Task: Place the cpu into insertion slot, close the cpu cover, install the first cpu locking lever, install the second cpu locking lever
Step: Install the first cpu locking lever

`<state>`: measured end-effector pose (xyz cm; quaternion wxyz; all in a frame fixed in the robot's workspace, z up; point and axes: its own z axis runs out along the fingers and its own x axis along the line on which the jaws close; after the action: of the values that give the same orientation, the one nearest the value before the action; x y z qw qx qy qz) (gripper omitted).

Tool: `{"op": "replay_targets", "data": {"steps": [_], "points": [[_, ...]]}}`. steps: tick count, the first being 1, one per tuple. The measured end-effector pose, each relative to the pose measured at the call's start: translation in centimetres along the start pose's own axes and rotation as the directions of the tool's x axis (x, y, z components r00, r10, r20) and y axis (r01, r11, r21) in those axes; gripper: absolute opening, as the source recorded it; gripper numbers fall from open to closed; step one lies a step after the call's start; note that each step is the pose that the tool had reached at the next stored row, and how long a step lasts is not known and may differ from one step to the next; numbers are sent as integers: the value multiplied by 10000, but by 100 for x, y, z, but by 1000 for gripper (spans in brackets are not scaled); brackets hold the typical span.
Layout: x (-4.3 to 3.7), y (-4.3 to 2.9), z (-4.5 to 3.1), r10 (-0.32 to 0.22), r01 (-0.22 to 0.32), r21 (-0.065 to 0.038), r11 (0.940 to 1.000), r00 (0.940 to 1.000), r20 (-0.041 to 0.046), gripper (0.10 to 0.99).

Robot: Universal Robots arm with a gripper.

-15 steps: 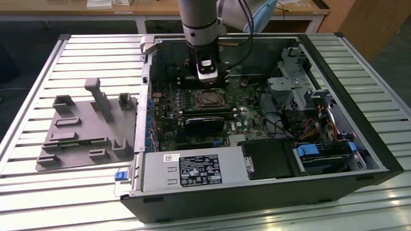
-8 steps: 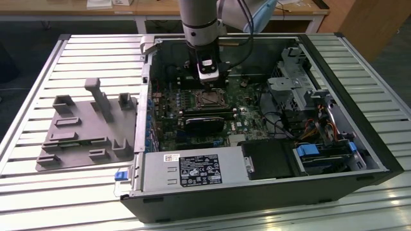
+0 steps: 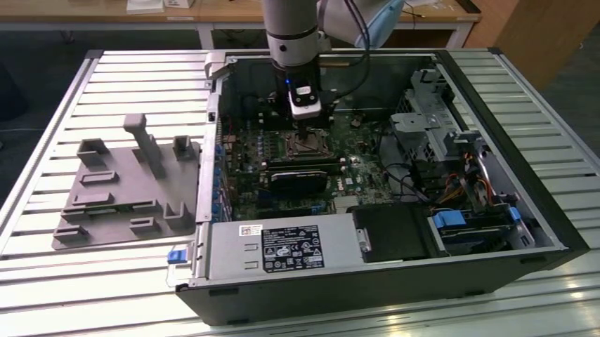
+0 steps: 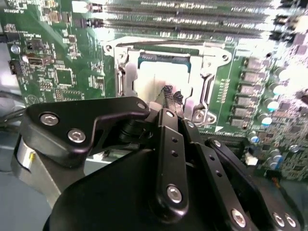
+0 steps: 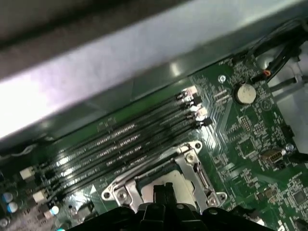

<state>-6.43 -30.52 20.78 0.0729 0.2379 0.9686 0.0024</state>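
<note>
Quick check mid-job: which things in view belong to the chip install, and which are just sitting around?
Job:
tool
chip
socket
socket cover

Just there:
black card
grey holder tray
power supply
memory slots
coin battery

Slatted metal table [image 3: 84, 281], wooden bench [image 3: 235, 10]

Black label on the silver power supply box [image 3: 291, 249]: print too small to read.
Green circuit board [image 4: 72, 62]: markings illegible.

My gripper [image 5: 164, 191] sits right over the cpu [image 5: 180, 185] in the insertion slot [image 5: 126, 188], memory slots [image 5: 120, 144] just beyond.
</note>
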Motion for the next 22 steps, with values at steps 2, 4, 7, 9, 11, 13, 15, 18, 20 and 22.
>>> {"op": "replay_targets", "data": {"steps": [2, 4, 7, 9, 11, 13, 15, 18, 20, 22], "points": [[-2, -2, 1, -75, 75, 152, 9999, 10000, -7, 102], [-9, -1, 2, -154, 156, 296, 9994, 9999, -70, 102], [-23, 3, 3, -271, 281, 486, 9984, 9994, -213, 102], [-39, 6, 5, -315, 331, 572, 9978, 9991, -284, 102], [-74, 21, 11, -324, 344, 606, 9976, 9989, -344, 102], [-120, 44, 19, -333, 357, 627, 9974, 9987, -392, 102], [-155, 62, 25, -377, 404, 635, 9972, 9984, -425, 102], [-161, 65, 26, -728, 753, 587, 9954, 9964, -441, 102], [-162, 66, 23, -1022, 1046, 549, 9930, 9937, -450, 102], [-164, 67, 2, -1162, 1186, 525, 9916, 9922, -452, 102]]}}
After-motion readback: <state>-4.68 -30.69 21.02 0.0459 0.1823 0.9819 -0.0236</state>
